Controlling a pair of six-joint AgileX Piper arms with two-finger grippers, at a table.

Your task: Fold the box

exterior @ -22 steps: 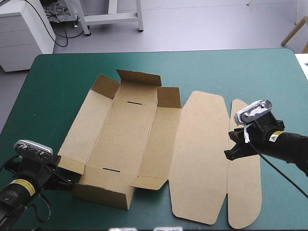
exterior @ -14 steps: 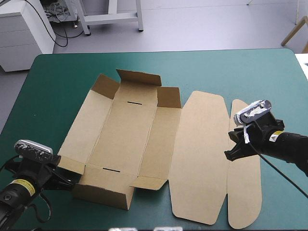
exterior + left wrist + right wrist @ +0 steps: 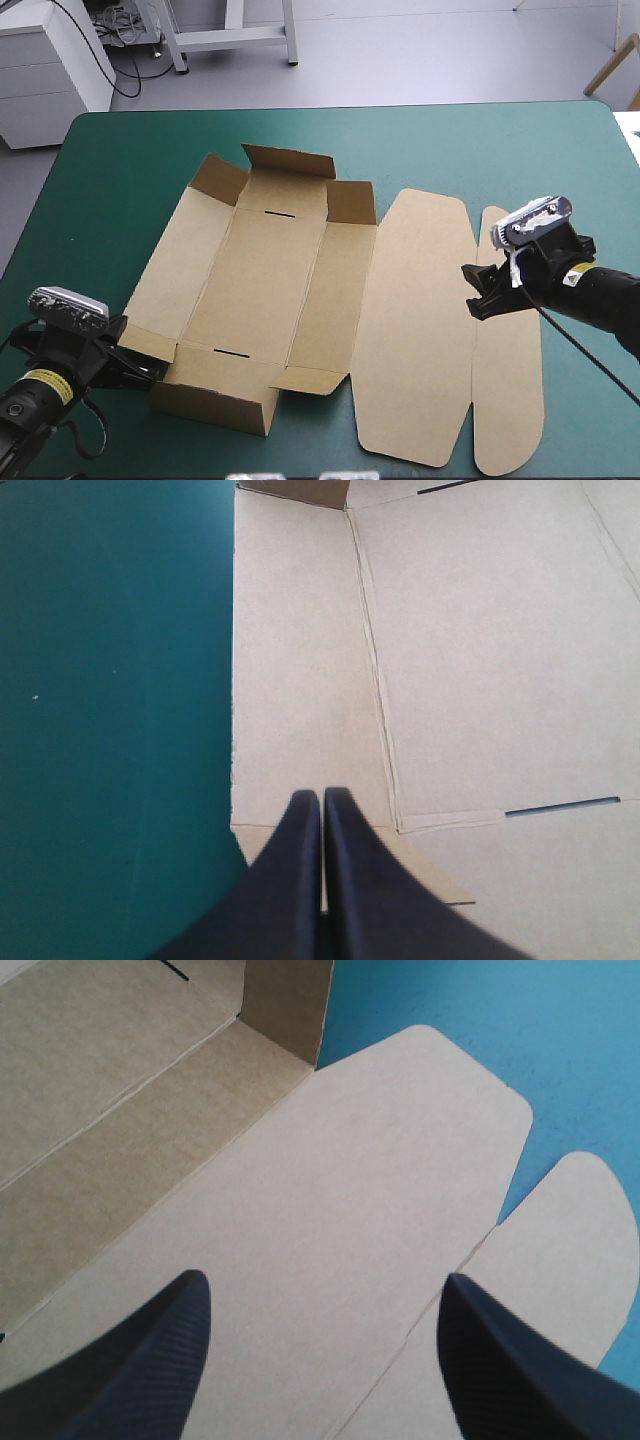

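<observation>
The brown box (image 3: pixel 265 280) is lying opened out on the teal-green cover (image 3: pixel 480 150), a little toward the left side. Its far wall (image 3: pixel 285 170) and near wall (image 3: pixel 215 400) are standing up. The lid (image 3: pixel 415 330) and its narrow tuck flap (image 3: pixel 510 390) are lying flat toward the table's right edge. The near wall and the rounded near ends of the lid are reaching close to the table's near edge. A wide band of bare cover is running along the far edge, and narrower strips are lying open at the left and right of the board.

The left gripper (image 3: pixel 143 366) (image 3: pixel 322 800) is sitting at the near left corner of the box. Its black fingers are pressing together into one point over the small corner flap (image 3: pixel 148 342), with bare cover just beside them. I cannot tell if they are touching the flap.

The right gripper (image 3: pixel 478 292) (image 3: pixel 325 1278) is hovering over the lid, near the crease to the tuck flap. Its fingers are standing wide apart, and the flat board is showing between them.

A yellow label (image 3: pixel 45 386) is showing on the left arm and another (image 3: pixel 575 279) on the right arm. Their writing is too small to read.
</observation>
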